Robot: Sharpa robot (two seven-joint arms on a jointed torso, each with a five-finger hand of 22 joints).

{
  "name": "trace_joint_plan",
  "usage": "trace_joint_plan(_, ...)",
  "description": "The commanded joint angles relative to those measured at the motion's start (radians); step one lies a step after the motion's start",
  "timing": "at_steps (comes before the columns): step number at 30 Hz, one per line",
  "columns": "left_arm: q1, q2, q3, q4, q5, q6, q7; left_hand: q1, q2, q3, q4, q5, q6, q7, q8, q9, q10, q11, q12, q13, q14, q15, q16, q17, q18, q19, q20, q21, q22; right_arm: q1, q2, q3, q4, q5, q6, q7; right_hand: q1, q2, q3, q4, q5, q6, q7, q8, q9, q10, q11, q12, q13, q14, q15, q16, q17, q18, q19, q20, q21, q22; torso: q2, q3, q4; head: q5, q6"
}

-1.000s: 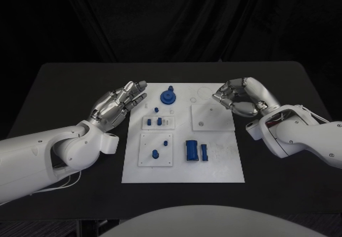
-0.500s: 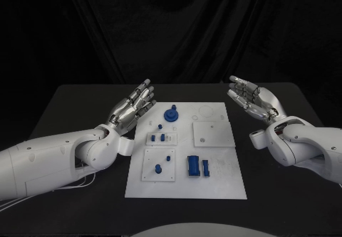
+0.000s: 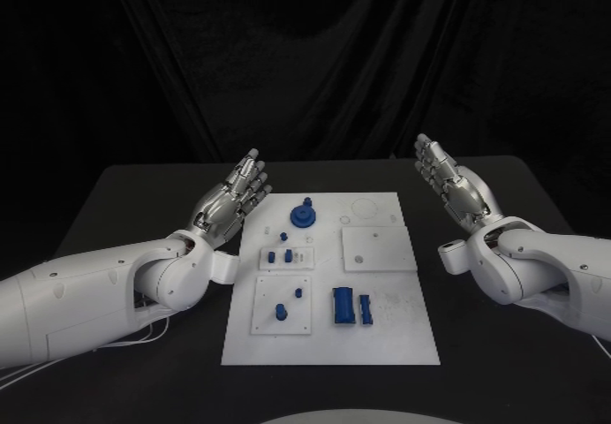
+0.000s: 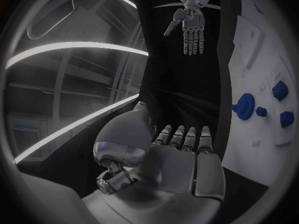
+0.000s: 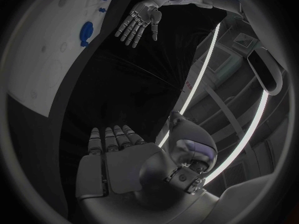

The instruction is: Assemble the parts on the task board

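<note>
Blue parts on the white task board, left hand and right hand flat-fingered, empty, either side.

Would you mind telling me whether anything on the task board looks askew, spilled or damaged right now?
Nothing stands out. The task board lies flat and square on the table, its blue parts sitting in tidy groups. The left hand and right hand are raised, open and empty, on either side of it.

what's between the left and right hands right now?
In the head view, the far end of the task board with the round blue part lies between the left hand and the right hand.
</note>
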Motion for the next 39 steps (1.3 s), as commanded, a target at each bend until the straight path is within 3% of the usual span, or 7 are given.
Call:
trace_joint_plan(1,-0.01,0.01,0.013,0.003,-0.007,-0.06,-0.01,-0.303,-0.062,0.075,-0.073,-0.066,-0.014,0.047,-0.008,-0.004,0.0,0.017,-0.069,-0.006,0.001,-0.016,-0.007,-0.002,-0.037,-0.001,-0.088,-0.003,-0.001,-0.029,0.028,0.027,-0.003,0.059,-0.056,-0.025,-0.104,-0.002,0.001,-0.036,-0.097,-0.004,0.0,-0.003,-0.002,0.0,-0.003,-0.015,-0.001,0.0,-0.005,-0.004,-0.001,-0.007,0.0,-0.024,-0.004,-0.001,-0.029,0.0007,0.0007,-0.003,0.022)
trace_joint_plan(10,-0.073,0.056,0.097,0.005,-0.027,-0.309,-0.073,-0.503,-0.102,0.124,-0.121,-0.109,-0.014,0.076,-0.008,-0.004,0.0,0.017,-0.069,-0.006,0.001,-0.016,-0.007,-0.002,-0.048,-0.001,-0.088,-0.003,-0.001,-0.165,0.157,0.181,-0.022,0.248,-0.212,-0.088,-0.299,-0.002,0.001,-0.036,-0.097,-0.004,0.0,-0.003,-0.002,0.0,-0.003,-0.015,-0.001,0.0,-0.005,-0.004,-0.001,-0.007,0.0,-0.024,-0.004,-0.001,-0.138,0.0047,0.0029,-0.013,0.119)
trace_joint_plan(11,-0.077,0.059,0.103,0.005,-0.028,-0.326,-0.078,-0.509,-0.104,0.125,-0.123,-0.111,-0.014,0.146,-0.008,-0.004,0.0,0.017,-0.069,-0.006,0.001,-0.016,-0.007,-0.002,-0.048,-0.001,-0.088,-0.003,-0.001,-0.17,0.161,0.186,-0.023,0.254,-0.217,-0.09,-0.299,-0.002,0.001,-0.036,-0.097,-0.004,0.0,-0.003,-0.002,0.0,-0.003,-0.015,-0.001,0.0,-0.005,-0.004,-0.001,-0.007,0.0,-0.024,-0.004,-0.001,-0.143,0.0049,0.003,-0.013,0.123)
trace_joint_plan(12,-0.085,0.065,0.114,0.006,-0.031,-0.358,-0.086,-0.527,-0.107,0.13,-0.127,-0.114,-0.014,0.146,-0.008,-0.004,0.0,0.017,-0.069,-0.006,0.001,-0.016,-0.007,-0.002,-0.122,-0.001,-0.088,-0.003,-0.001,-0.178,0.169,0.196,-0.024,0.266,-0.227,-0.094,-0.299,-0.002,0.001,-0.036,-0.097,-0.004,0.0,-0.003,-0.002,0.0,-0.003,-0.015,-0.001,0.0,-0.005,-0.004,-0.001,-0.007,0.0,-0.024,-0.004,-0.001,-0.151,0.0052,0.0032,-0.014,0.131)
trace_joint_plan(14,-0.103,0.078,0.138,0.006,-0.037,-0.431,-0.104,-0.569,-0.116,0.14,-0.137,-0.123,-0.014,0.146,-0.008,-0.004,0.0,0.017,-0.069,-0.006,0.001,-0.016,-0.007,-0.002,-0.122,-0.001,-0.088,-0.003,-0.001,-0.192,0.182,0.211,-0.026,0.285,-0.242,-0.1,-0.299,-0.002,0.001,-0.036,-0.097,-0.004,0.0,-0.003,-0.002,0.0,-0.003,-0.015,-0.001,0.0,-0.005,-0.004,-0.001,-0.007,0.0,-0.024,-0.004,-0.001,-0.168,0.0058,0.0035,-0.016,0.146)
trace_joint_plan(23,-0.145,0.109,0.195,0.008,-0.051,-0.598,-0.147,-0.684,-0.193,0.235,-0.226,-0.205,-0.014,0.146,-0.008,-0.004,0.0,0.017,-0.069,-0.006,0.001,-0.016,-0.007,-0.002,-0.122,-0.001,-0.088,-0.003,-0.001,-0.197,0.186,0.216,-0.026,0.291,-0.248,-0.103,-0.299,-0.002,0.001,-0.036,-0.097,-0.004,0.0,-0.003,-0.002,0.0,-0.003,-0.015,-0.001,0.0,-0.005,-0.004,-0.001,-0.007,0.0,-0.024,-0.004,-0.001,-0.183,0.0063,0.0038,-0.017,0.159)
trace_joint_plan(39,-0.149,0.112,0.2,0.008,-0.052,-0.615,-0.151,-0.812,-0.193,0.235,-0.226,-0.205,-0.014,0.146,-0.008,-0.004,0.0,0.017,-0.069,-0.006,0.001,-0.016,-0.007,-0.002,-0.122,-0.001,-0.088,-0.003,-0.001,-0.197,0.186,0.216,-0.026,0.291,-0.248,-0.103,-0.299,-0.002,0.001,-0.036,-0.097,-0.004,0.0,-0.003,-0.002,0.0,-0.003,-0.015,-0.001,0.0,-0.005,-0.004,-0.001,-0.007,0.0,-0.024,-0.004,-0.001,-0.183,0.0063,0.0038,-0.017,0.159)
